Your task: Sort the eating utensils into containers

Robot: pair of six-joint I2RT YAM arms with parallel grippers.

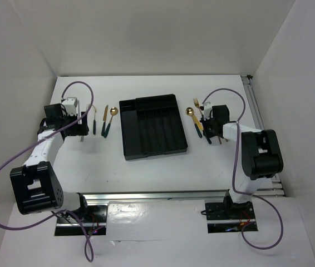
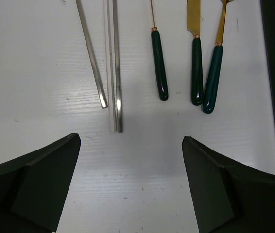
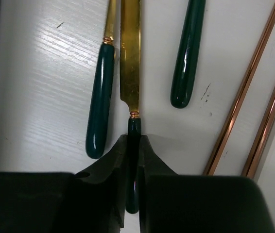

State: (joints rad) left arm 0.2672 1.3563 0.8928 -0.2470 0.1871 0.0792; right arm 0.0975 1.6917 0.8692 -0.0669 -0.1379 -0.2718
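Sorting the cutlery: from its base at the near edge of the surface (image 1: pixel 213 167), the right arm reaches forward with elbow raised and wrist bent down. The right tool (image 3: pixel 132 141) is clamped tight on the green handle of a knife (image 3: pixel 130 58) toward the right edge. The grip sits just behind the copper collar where handle meets gold blade; whether the knife is on or off the surface cannot be told. This looks like the pick-up step for an early piece, since the tray (image 1: pixel 129 130), at mid-surface between the two arms, appears from above to hold nothing in its long compartments. The next move would call for a straight lift clear of the neighbouring handles (image 3: pixel 100 97), one just beside the knife on each side. A carry left to the tray would follow, with the knife lined up along one compartment. Copper chopsticks (image 3: pixel 244 92) lie near, on the side toward the right edge. The left arm likewise stretches from the near edge toward the left edge. The left tool (image 2: pixel 130 140) gapes wide and holds nothing, hovering just short of the silver chopsticks (image 2: pixel 114 63). A second knife (image 2: pixel 196 68) and two more green-handled pieces lie beside them, toward the tray.
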